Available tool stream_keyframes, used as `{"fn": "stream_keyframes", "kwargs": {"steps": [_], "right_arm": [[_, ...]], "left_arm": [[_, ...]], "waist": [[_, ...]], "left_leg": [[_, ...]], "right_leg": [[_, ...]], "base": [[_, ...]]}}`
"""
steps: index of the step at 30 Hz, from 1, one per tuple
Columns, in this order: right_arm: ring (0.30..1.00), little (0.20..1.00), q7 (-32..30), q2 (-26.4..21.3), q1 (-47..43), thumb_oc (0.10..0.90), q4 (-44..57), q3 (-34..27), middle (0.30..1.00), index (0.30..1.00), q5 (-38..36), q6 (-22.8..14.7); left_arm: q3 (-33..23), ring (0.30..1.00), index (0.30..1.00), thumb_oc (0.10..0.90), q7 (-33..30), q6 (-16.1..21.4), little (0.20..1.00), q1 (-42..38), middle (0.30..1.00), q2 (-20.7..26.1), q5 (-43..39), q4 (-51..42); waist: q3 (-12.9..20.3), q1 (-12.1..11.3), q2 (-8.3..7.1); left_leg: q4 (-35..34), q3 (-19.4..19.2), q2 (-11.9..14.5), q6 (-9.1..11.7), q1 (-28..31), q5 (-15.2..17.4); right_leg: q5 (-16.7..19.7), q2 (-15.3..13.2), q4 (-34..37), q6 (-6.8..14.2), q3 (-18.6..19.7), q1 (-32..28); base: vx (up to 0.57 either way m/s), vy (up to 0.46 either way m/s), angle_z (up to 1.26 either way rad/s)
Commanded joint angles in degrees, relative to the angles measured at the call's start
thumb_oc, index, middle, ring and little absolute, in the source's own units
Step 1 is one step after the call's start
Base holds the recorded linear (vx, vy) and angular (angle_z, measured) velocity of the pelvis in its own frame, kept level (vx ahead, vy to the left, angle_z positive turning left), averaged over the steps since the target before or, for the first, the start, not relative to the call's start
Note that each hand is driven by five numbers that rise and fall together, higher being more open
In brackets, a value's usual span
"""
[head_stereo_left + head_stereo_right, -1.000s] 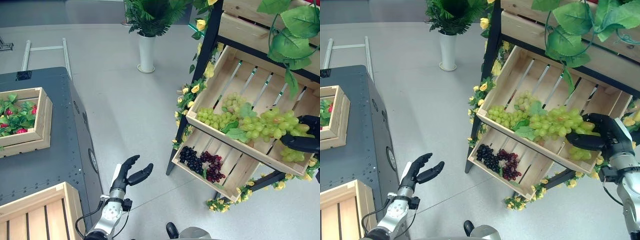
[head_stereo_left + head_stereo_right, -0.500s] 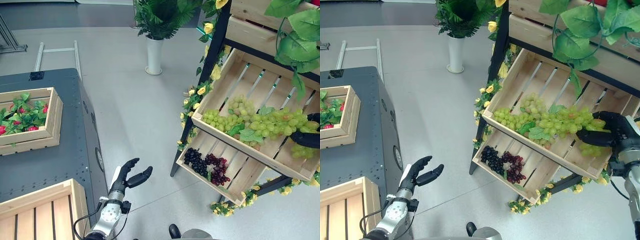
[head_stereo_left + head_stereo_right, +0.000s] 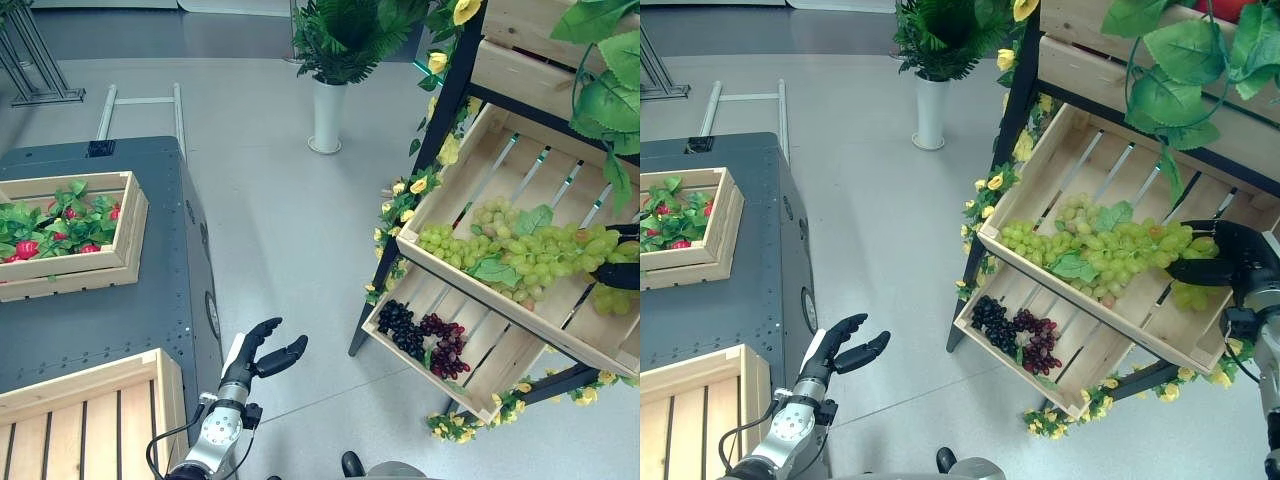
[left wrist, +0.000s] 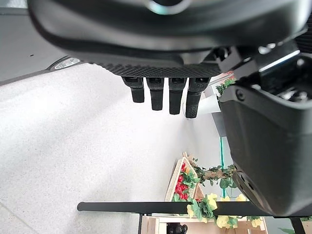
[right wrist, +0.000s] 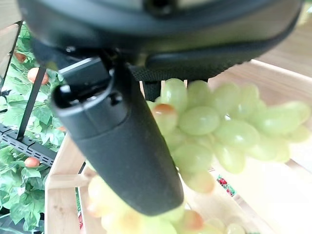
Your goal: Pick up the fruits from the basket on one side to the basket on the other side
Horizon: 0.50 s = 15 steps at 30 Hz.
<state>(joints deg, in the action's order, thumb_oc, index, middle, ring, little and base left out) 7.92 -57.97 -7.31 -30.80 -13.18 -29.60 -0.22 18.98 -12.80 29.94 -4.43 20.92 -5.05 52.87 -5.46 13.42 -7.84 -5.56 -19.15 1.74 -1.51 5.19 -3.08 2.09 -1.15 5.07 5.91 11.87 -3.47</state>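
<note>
Green grapes (image 3: 1110, 245) lie in a long heap across the upper slatted wooden crate (image 3: 1060, 160) of the dark-framed shelf, at the right of the head views. The right hand (image 3: 1230, 262) reaches in at the far right edge of that crate, and its dark thumb and fingers are curled round a bunch at the heap's right end; in the right wrist view the thumb (image 5: 126, 146) lies pressed against pale green grapes, some with a reddish blush. This bunch sits in the crate, with a few grapes hanging lower beneath the hand (image 3: 1190, 296).

One tier down, the lower crate (image 3: 1080, 350) holds dark purple grapes (image 3: 1015, 335) near its left end. Yellow flowers and green leaves (image 3: 985, 190) trail along the shelf's black post.

At the lower left of the frame the left hand (image 3: 262, 355) hovers over the grey floor beside a dark cabinet (image 3: 110, 310), fingers relaxed and loosely spread, holding nothing — the left wrist view shows its fingers (image 4: 161, 95) in a straight row over bare floor. On the cabinet stand a wooden box of red fruit and leaves (image 3: 60, 225) and, nearer, a slatted crate (image 3: 90, 420). A potted plant in a white vase (image 3: 328, 110) stands on the floor at the top middle.
</note>
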Motion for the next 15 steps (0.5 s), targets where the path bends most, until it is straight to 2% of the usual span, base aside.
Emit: {"fn": "stream_keyframes", "kwargs": {"steps": [1, 5, 13, 15], "right_arm": [[0.900, 0.900, -4.18, -10.04, -9.97, 0.800, -4.88, -2.30, 0.900, 0.900, 0.02, -2.80], [0.900, 0.900, -5.62, -9.92, -11.20, 0.800, -5.62, -1.19, 0.900, 0.900, -0.39, -3.23], [0.900, 0.900, -7.52, -9.99, -10.46, 0.800, -4.92, -1.26, 0.900, 0.900, 4.07, -4.98], [0.900, 0.900, -7.80, -10.12, -9.90, 0.800, -3.77, -1.34, 0.900, 0.900, 5.33, -6.65]], "left_arm": [[0.13, 0.900, 0.900, 0.800, 0.19, 7.63, 0.900, -3.87, 0.900, 0.97, 0.62, -1.85], [0.11, 0.900, 0.900, 0.800, 0.78, 7.95, 0.900, -4.06, 0.900, 1.23, 0.11, -1.60], [0.13, 0.900, 0.900, 0.800, 0.91, 8.02, 0.900, -4.02, 0.900, 0.88, 0.37, -2.02], [0.25, 0.900, 0.900, 0.800, 0.78, 7.79, 0.900, -4.24, 0.900, 0.84, 0.26, -2.07]], "waist": [[2.73, -2.14, 0.39], [2.80, -2.48, 0.34], [2.60, -2.07, 0.67], [2.69, -1.74, 0.79]], "left_leg": [[1.10, 3.55, -1.96, -0.97, 4.08, 11.35], [0.97, 3.50, -2.00, -0.92, 3.92, 11.06], [1.03, 3.48, -1.99, -0.97, 4.28, 11.29], [1.08, 3.24, -1.99, -0.98, 4.26, 11.32]], "right_leg": [[0.78, 5.46, -0.33, -0.82, -1.75, 1.33], [0.85, 5.39, -0.32, -0.99, -1.67, 1.54], [0.64, 5.36, -0.29, -0.97, -1.67, 1.17], [0.61, 5.37, -0.32, -0.96, -1.50, 1.28]], "base": [[0.00, 0.000, 0.00], [0.00, 0.000, 0.00], [0.00, 0.000, 0.00], [0.00, 0.000, 0.00]]}}
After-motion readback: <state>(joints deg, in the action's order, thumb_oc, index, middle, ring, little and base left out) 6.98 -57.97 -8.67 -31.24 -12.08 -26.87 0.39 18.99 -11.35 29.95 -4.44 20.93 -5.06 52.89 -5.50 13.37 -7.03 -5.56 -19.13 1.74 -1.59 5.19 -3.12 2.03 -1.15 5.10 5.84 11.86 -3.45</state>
